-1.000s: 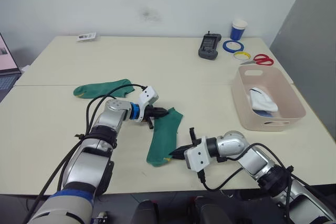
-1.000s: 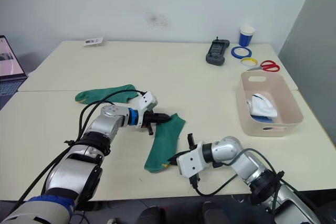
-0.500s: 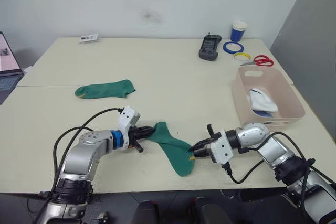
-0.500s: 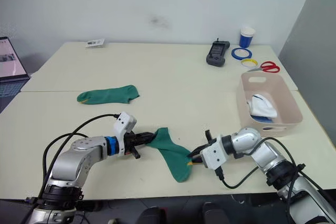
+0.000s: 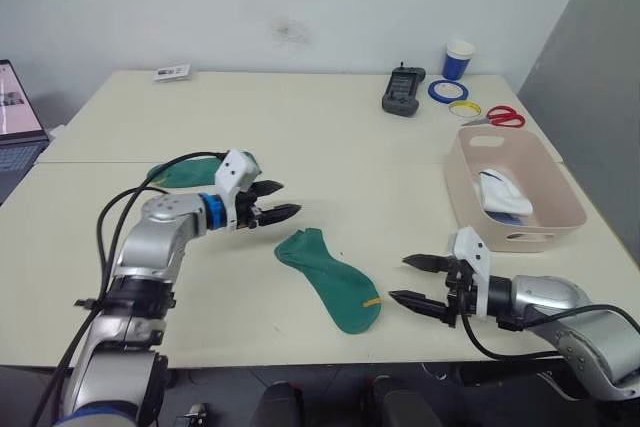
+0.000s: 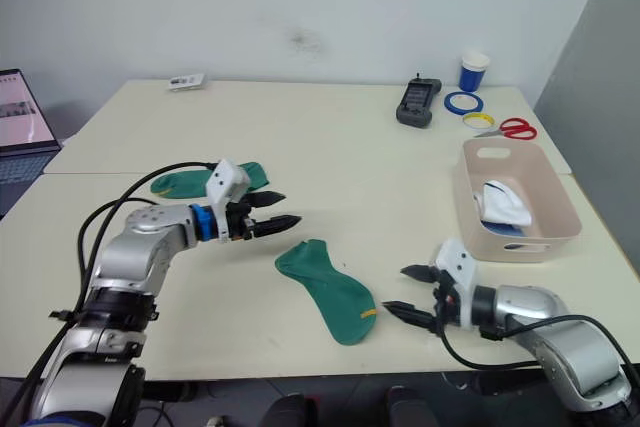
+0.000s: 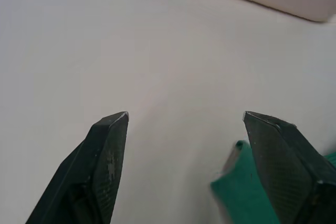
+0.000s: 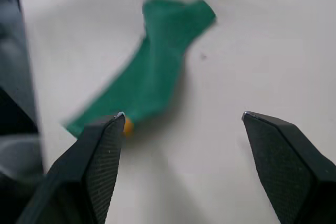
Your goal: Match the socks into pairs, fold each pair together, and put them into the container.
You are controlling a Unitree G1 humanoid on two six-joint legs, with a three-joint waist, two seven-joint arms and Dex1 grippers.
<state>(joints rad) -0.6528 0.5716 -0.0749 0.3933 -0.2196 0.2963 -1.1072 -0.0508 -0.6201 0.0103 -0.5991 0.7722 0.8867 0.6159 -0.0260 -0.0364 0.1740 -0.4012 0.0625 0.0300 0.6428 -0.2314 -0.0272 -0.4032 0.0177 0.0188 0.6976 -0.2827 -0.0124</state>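
Observation:
One dark green sock (image 5: 330, 267) lies flat on the table between my two grippers, touched by neither; it also appears as the green sock (image 8: 152, 72) in the right wrist view. My left gripper (image 5: 283, 199) hovers open just up and left of it. My right gripper (image 5: 400, 278) stands open a short way to its right. A second green sock (image 5: 180, 173) lies behind my left arm, partly hidden by it. The pale pink container (image 5: 560, 232) sits at the right, holding a folded white sock (image 5: 498, 190) with some blue beneath it.
Along the back right are a blue-and-white paper cup (image 5: 458, 57), a black device (image 5: 400, 90), blue and yellow tape rings (image 5: 443, 89) and red scissors (image 5: 500, 115). A small packet (image 5: 172, 72) lies at the back left, and a laptop (image 5: 15, 122) stands at the left edge.
Both grippers have let go of the green sock and opened. The sock now lies flat; my left gripper drew back up-left and my right gripper pulled away to the right.

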